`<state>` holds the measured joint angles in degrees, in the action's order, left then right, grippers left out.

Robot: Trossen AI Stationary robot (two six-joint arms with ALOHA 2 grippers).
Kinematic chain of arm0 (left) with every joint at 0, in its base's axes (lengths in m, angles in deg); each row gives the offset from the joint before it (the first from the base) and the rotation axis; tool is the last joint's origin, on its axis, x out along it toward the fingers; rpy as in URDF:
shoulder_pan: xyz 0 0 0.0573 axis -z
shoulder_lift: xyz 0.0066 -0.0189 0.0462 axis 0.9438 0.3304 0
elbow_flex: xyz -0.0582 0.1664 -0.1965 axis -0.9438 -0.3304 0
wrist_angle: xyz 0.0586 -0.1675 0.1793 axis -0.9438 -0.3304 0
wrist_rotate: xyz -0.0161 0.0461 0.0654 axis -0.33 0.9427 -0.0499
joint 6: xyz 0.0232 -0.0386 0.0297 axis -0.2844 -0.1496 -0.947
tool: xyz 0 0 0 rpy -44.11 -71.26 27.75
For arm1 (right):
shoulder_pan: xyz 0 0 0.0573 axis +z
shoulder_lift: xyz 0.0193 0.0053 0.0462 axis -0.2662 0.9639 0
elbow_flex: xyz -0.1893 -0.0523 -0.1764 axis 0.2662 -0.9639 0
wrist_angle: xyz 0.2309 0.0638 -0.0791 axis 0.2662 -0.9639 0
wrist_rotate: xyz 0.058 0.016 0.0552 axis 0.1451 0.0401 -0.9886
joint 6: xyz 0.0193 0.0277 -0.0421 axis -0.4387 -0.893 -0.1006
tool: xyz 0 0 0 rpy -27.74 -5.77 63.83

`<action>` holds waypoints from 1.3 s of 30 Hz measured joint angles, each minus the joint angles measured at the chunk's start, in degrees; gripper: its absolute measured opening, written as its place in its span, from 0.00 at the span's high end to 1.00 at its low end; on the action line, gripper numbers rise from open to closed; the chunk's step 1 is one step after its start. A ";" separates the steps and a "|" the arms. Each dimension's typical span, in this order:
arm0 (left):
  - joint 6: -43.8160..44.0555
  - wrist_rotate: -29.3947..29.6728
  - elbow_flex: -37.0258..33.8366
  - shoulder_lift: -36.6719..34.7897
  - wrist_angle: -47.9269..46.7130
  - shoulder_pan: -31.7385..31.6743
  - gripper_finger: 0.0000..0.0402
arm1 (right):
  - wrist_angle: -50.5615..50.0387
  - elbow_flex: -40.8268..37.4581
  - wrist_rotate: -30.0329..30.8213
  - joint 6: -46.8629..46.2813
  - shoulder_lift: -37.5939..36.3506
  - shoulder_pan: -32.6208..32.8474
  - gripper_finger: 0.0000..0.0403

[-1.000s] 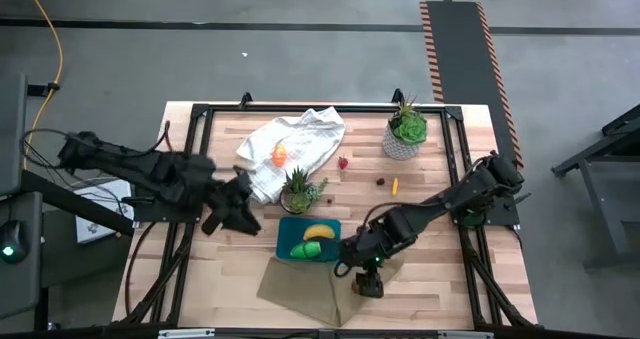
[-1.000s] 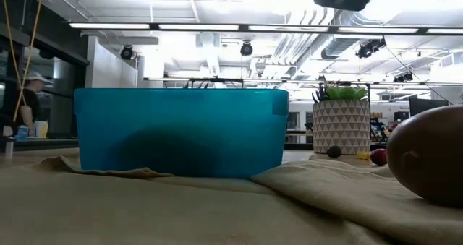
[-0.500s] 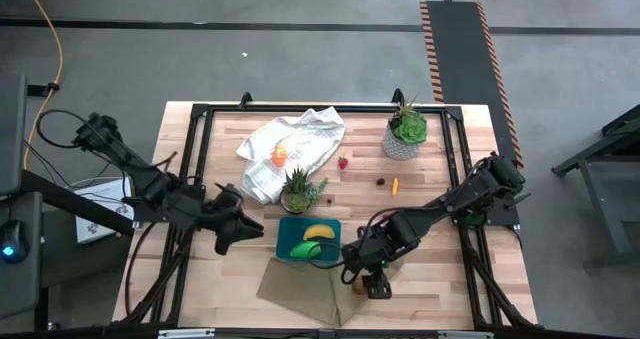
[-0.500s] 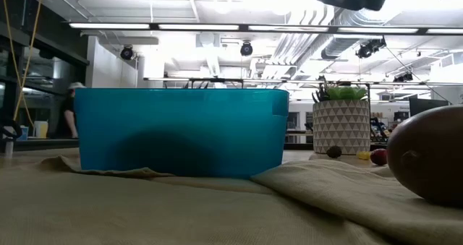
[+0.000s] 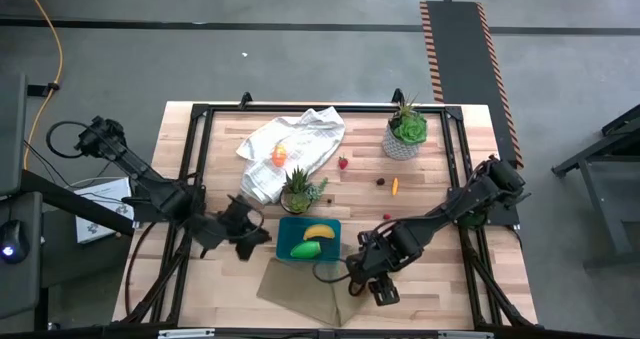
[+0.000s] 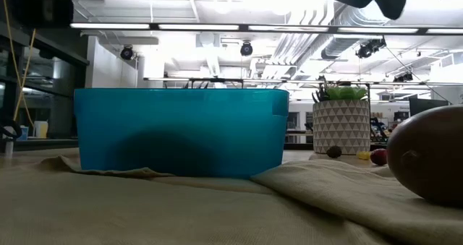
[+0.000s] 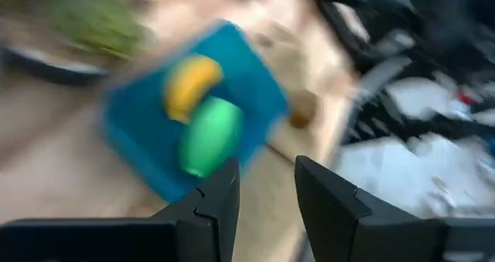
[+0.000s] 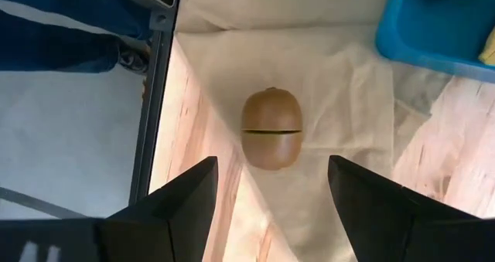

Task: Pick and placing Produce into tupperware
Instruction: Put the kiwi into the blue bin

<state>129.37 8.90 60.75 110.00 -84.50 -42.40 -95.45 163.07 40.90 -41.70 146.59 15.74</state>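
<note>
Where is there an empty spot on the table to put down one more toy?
Bare wood lies right of the tan cloth, below the orange piece. Crowded: the tupperware, spiky plant and white towel bunch together mid-table.

**An industrial lab hall, not a home**

The wooden bench (image 5: pixel 420 269) stands inside a black metal frame (image 5: pixel 300 109) on a bare grey concrete floor (image 5: pixel 300 59), beside a black-and-orange striped hazard strip (image 5: pixel 462 49). A yellow cable (image 5: pixel 55 39) trails across the floor. From bench height, the room behind is wide and open, with long ceiling light strips (image 6: pixel 217 26), exposed ducts and pipes (image 6: pixel 304 53), and hanging ceiling cameras (image 6: pixel 247 48).
</note>
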 joint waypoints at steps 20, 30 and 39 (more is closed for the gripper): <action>-18.07 -14.86 0.03 -5.74 -20.44 -41.27 0.71 | 3.11 0.17 0.44 -1.79 4.16 1.23 0.41; -31.34 -25.45 0.05 0.51 -16.20 -56.11 0.71 | 3.93 2.43 1.58 1.25 4.19 1.23 0.41; -34.81 -29.45 0.05 5.80 -16.15 -61.07 0.71 | 3.44 2.45 -0.21 1.36 8.17 1.25 0.41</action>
<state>94.56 -20.56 60.80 115.81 -100.65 -103.47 -92.01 165.52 40.69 -40.34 154.76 16.99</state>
